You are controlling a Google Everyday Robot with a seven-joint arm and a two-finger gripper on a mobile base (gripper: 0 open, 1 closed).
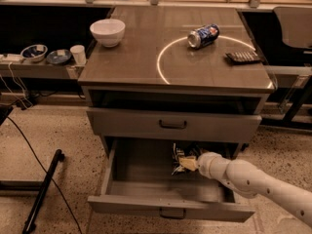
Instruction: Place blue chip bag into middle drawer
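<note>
Blue chip bag (179,156) lies crumpled inside the open middle drawer (141,167), right of its centre, released at its right edge by the gripper (188,164), whose white arm (253,182) reaches in from the near right.

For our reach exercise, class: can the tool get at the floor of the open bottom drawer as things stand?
Probably yes: the tool, having let go of the blue chip bag, sits inside the open middle drawer, and nothing else visible lies below it.
</note>
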